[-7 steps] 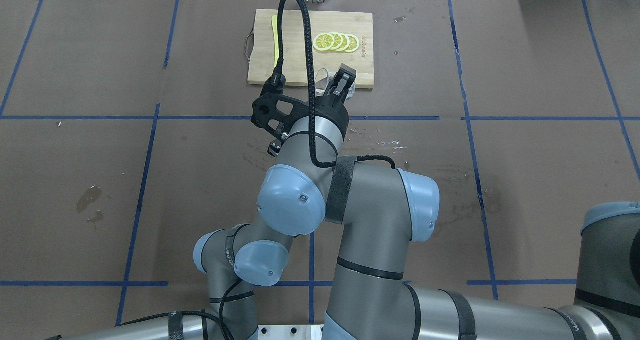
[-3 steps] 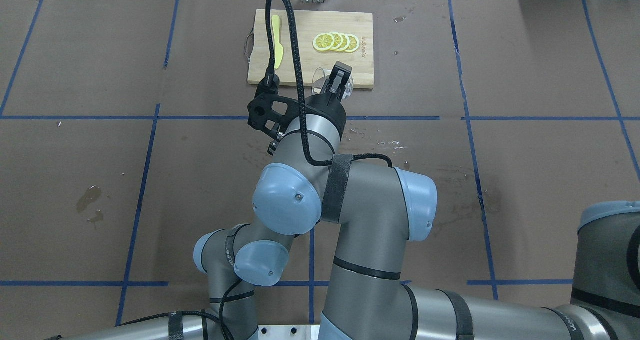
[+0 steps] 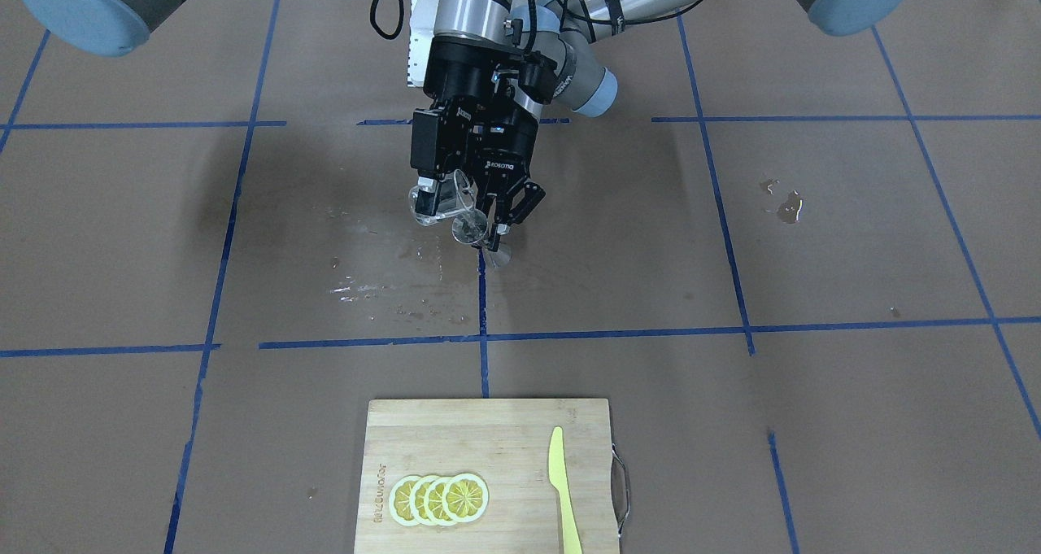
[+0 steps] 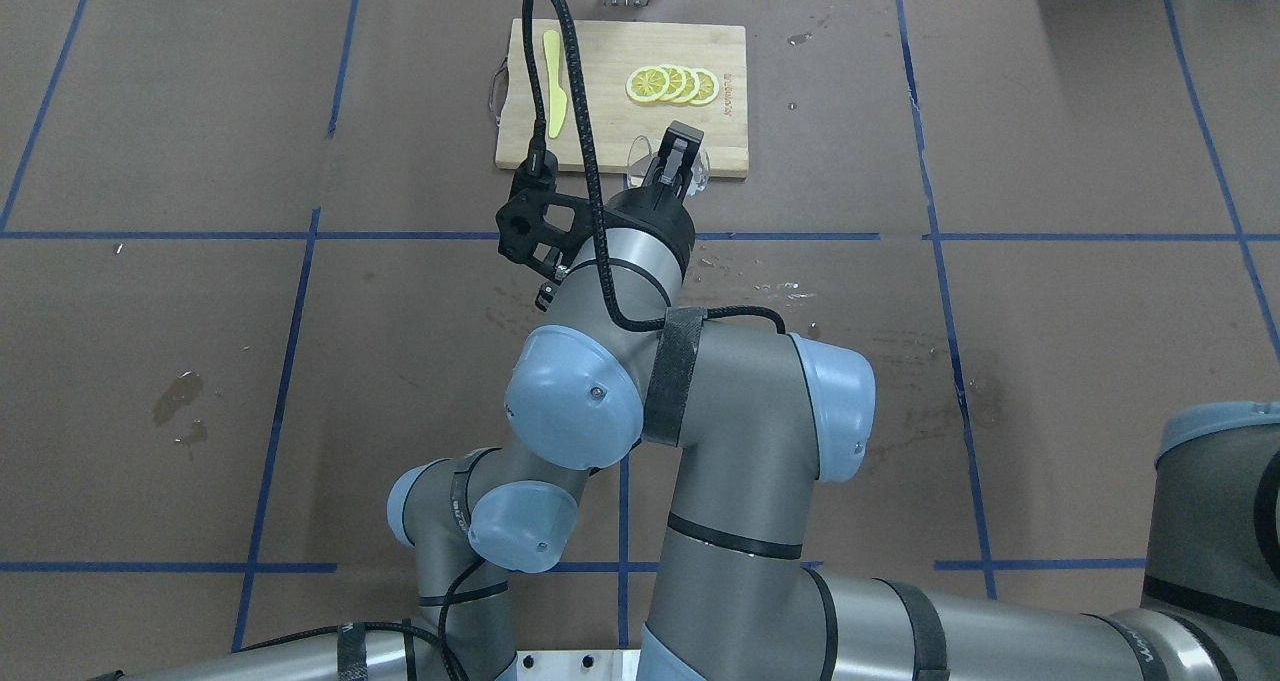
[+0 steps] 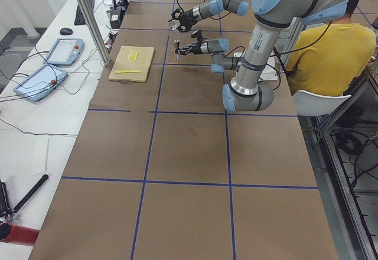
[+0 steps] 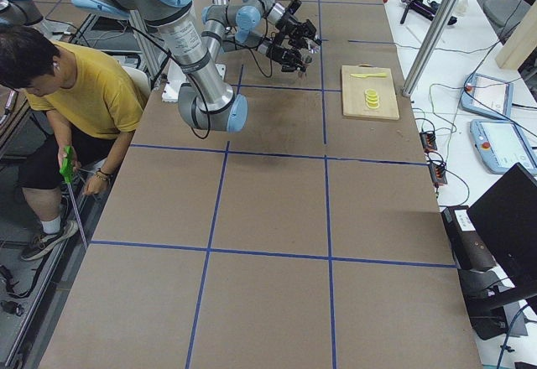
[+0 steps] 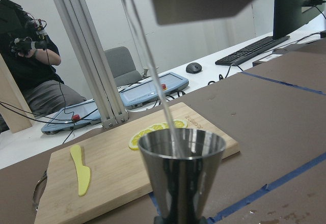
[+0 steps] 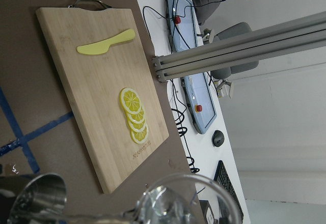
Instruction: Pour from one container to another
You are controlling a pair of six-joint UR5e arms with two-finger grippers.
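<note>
I'm watching the right gripper [image 3: 429, 198] clamping a clear glass [image 3: 449, 198] and tipping it over above the middle of the table [image 3: 732, 424]. A thin stream of clear liquid [image 7: 153, 66] is running from the glass down into a metal cup [image 7: 181, 165]. The left gripper [image 3: 500, 222] is pinching that cup around its narrow waist and holding it upright, just below and beside the glass. The cup's foot is not touching the table.

Brown paper is covering the table, and blue tape lines [image 3: 618, 334] are dividing it into squares. Wet smears [image 3: 366, 290] are glinting on the paper beside the grippers, and a small puddle [image 3: 785, 207] is sitting well off on the robot's left side.

A wooden board [image 3: 488, 432] is lying near the table edge across from the robot. It is carrying a fan of lemon slices [image 3: 439, 499] and a yellow knife [image 3: 561, 481], the two lying apart.

Beyond the board, a white bench is holding tablets [image 5: 62, 50], a keyboard [image 7: 249, 53] and a mouse [image 7: 193, 67], with an aluminium post [image 5: 88, 18] rising from its edge. A person in a yellow shirt [image 5: 328, 41] is sitting behind the robot.
</note>
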